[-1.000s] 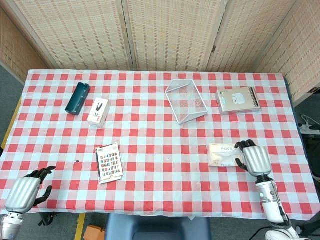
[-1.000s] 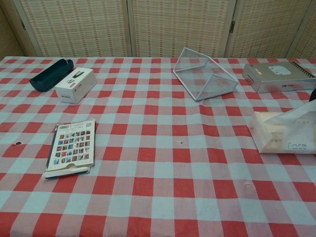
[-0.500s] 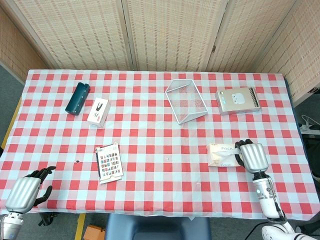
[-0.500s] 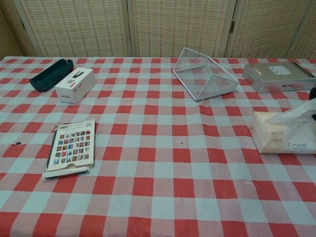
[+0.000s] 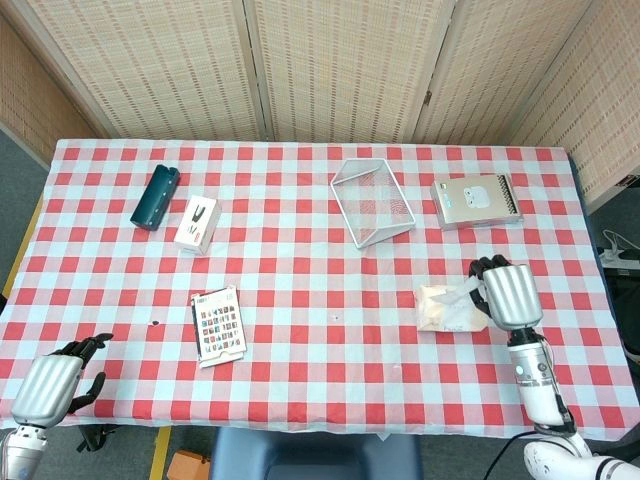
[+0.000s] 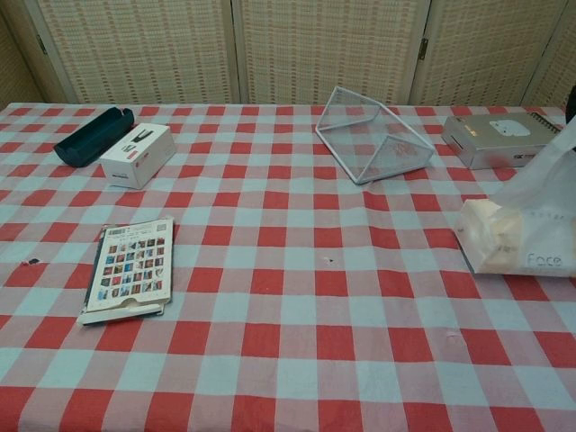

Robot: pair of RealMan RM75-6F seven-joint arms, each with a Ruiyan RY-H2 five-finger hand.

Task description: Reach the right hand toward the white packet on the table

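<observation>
The white packet marked "Face" lies at the right of the checked table. My right hand is at its right end and pinches the plastic flap, which is pulled up and taut. In the chest view the packet rises in a clear sheet toward the frame's right edge; the hand itself is almost wholly out of that frame. My left hand hangs off the table's front left corner with its fingers apart and nothing in it.
A wire basket lies tipped at centre back, with a silver box to its right. A dark case and a small white box sit at back left. A booklet lies front left.
The right hand has moved slightly away from me and closed on the packet's flap. The plastic now stands pulled up. The left hand has not moved.
</observation>
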